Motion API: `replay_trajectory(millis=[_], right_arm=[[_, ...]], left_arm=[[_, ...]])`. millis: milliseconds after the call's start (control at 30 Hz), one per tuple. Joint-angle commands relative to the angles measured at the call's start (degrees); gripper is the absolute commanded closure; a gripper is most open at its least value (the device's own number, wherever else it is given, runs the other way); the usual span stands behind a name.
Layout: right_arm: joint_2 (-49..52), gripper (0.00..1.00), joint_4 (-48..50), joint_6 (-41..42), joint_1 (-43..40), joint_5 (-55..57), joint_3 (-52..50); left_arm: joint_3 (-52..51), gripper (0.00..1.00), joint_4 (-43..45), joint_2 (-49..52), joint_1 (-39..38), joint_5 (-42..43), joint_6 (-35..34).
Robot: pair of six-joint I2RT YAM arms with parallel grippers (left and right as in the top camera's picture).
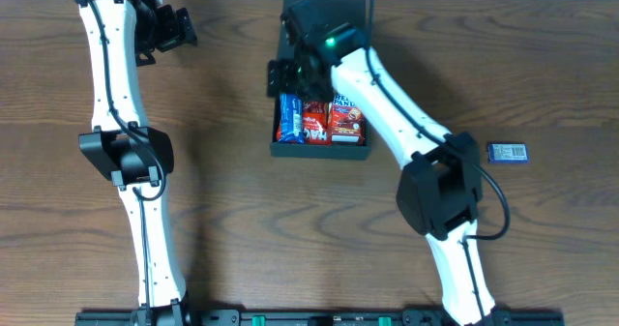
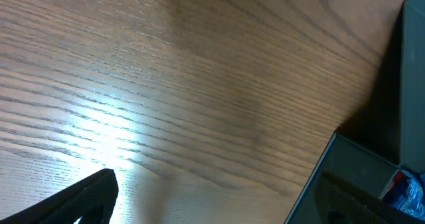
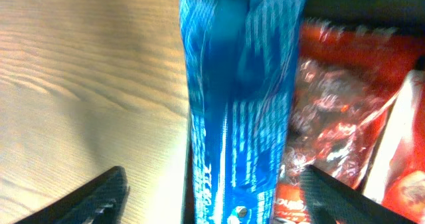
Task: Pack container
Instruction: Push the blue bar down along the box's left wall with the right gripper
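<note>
The dark container (image 1: 319, 154) sits at the top middle of the table, its flap lid (image 1: 353, 12) open behind it. Inside lie a blue packet (image 1: 289, 119) on the left and red packets (image 1: 346, 119) beside it. My right gripper (image 1: 292, 79) hovers over the container's left side. In the right wrist view it (image 3: 216, 199) is open wide astride the blue packet (image 3: 239, 98), not touching it, with the red packets (image 3: 332, 111) to the right. My left gripper (image 1: 166, 28) is far to the left; in its view it (image 2: 212, 204) is open and empty, with the container's corner (image 2: 319, 184) at right.
A small blue packet (image 1: 508, 152) lies on the wooden table to the right of the container, beyond my right arm's elbow. The table's front edge carries the arm bases.
</note>
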Motion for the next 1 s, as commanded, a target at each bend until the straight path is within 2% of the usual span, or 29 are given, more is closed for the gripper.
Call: replay_trajectory(millis=[0,67,200,500,733,967], right_arm=[[-3.06,0.62,0.04,-1.86,-3.30,-0.39,3.56],[-3.72,0.99,2.29,-2.32,-4.70,-1.38,3.93],[-2.27,0.99,7.48,-7.37,-5.95,-11.72,2.78],[6.34,0.99,15.34,-7.34,-6.47,-29.27,1.92],[10.40,0.99,15.17,-6.21,-7.08,-29.68,1.92],[10.88,0.99,14.56,-6.16,-7.15,-25.42,1.92]], left_arm=[[1.22,0.05,-0.31,-0.59,0.04,-0.13,-0.04],[1.22,0.05,-0.28,-0.59,0.04,-0.15,-0.04],[1.22,0.05,-0.15,-0.59,0.04,-0.13,-0.04],[1.22,0.05,-0.22,-0.59,0.04,-0.13,-0.04],[1.22,0.04,-0.28,-0.59,0.04,-0.15,-0.04],[1.22,0.05,-0.24,-0.59,0.04,-0.15,-0.04]])
